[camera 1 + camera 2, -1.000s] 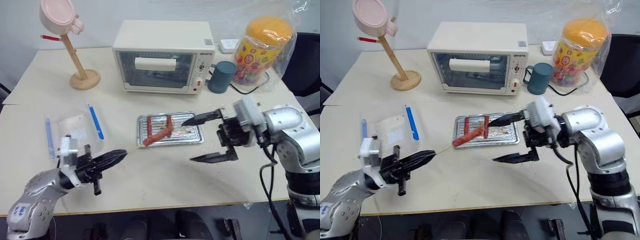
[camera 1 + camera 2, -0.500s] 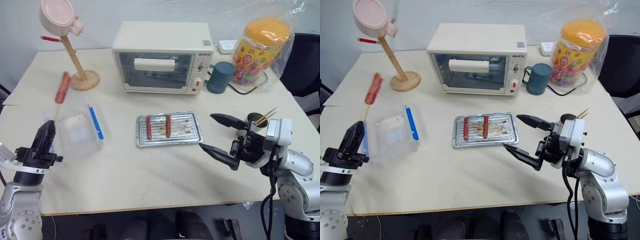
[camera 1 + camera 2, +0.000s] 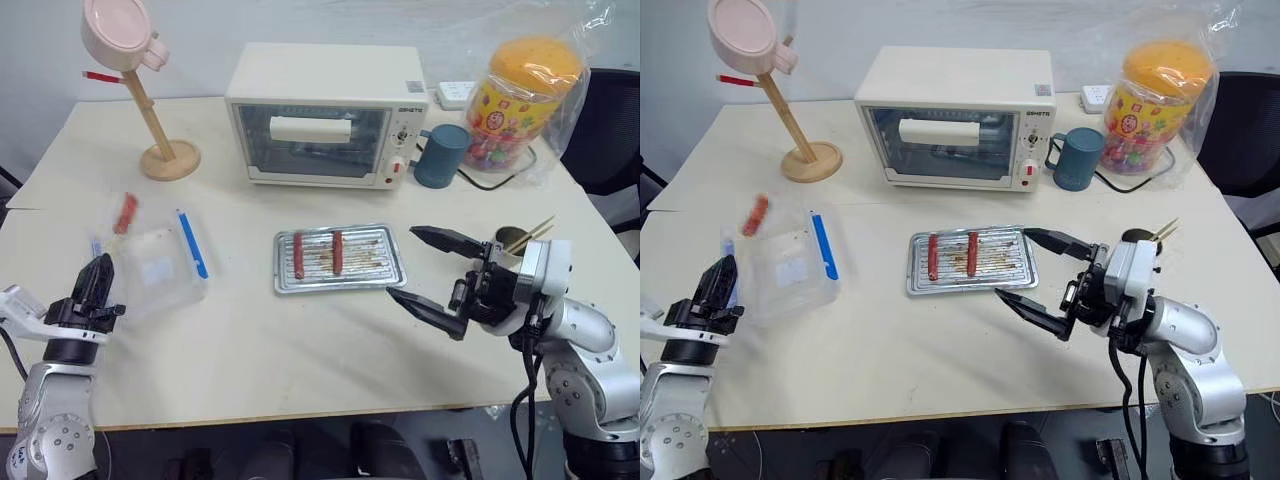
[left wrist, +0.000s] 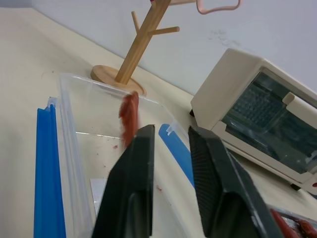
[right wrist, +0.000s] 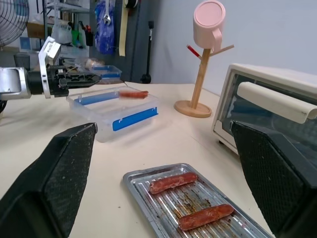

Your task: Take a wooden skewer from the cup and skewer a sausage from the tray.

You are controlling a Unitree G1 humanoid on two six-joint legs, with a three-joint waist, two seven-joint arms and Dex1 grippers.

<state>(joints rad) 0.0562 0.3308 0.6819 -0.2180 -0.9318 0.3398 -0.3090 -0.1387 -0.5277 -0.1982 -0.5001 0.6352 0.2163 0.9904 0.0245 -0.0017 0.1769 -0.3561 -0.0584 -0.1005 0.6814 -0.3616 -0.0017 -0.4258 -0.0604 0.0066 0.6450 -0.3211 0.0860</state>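
Observation:
My left gripper (image 3: pixel 97 272) is at the table's left front, just in front of the clear box (image 3: pixel 150 265), with its fingers (image 4: pixel 141 163) slightly apart and nothing seen between them. A reddish sausage (image 3: pixel 125 212) is blurred just above the box's far end; its stick is too thin to make out. My right gripper (image 3: pixel 404 263) stands wide open and empty just right of the steel tray (image 3: pixel 385 283), which holds two sausages (image 3: pixel 298 254). The metal cup (image 3: pixel 508 243) with wooden skewers (image 3: pixel 532 232) stands behind the right hand.
A toaster oven (image 3: pixel 325 115) stands at the back centre. The teal mug (image 3: pixel 442 153) and a candy jar (image 3: pixel 525 100) are to its right. A wooden mug tree (image 3: pixel 150 110) with a pink mug stands at the back left.
My left arm swung the skewered sausage from the tray over the clear box. Its fingers have parted and the sausage has dropped toward the box. My right gripper drew back right of the tray.

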